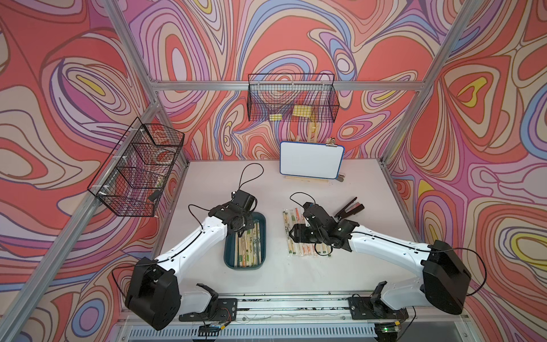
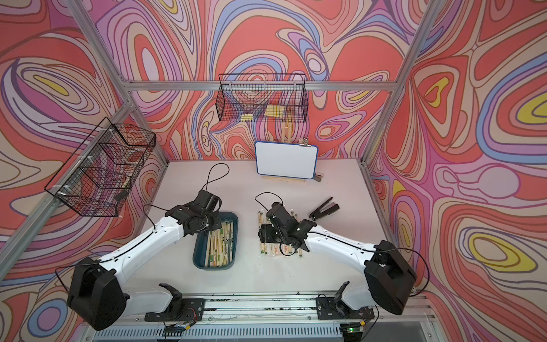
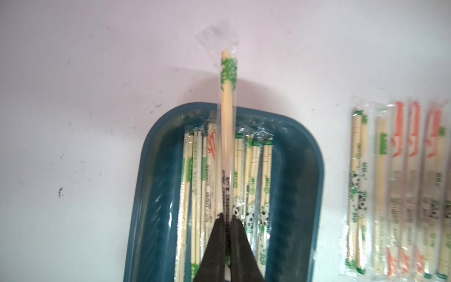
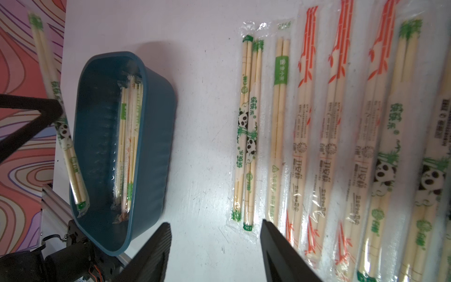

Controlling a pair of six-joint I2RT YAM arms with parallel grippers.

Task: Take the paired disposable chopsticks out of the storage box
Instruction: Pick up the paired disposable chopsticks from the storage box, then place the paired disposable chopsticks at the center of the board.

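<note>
Lower centre of both top views: left hand [image 3: 225, 217] clamped tight on one clear-sleeved pair of pale bamboo chopsticks [image 3: 227, 109] with green print, held tilted over the shallow dark teal plastic storage box [image 3: 305, 171]. More sleeved pairs [image 3: 253, 171] lie lengthwise inside the box. To the right, right hand [image 4: 214, 223] has its fingers apart, holding nothing, above a row of sleeved pairs [image 4: 336, 122] lying side by side on the white surface [image 4: 202, 97]. Beyond it, a black stapler-like tool [image 1: 349, 208]; farthest, a blue-edged whiteboard [image 1: 310, 160].
</note>
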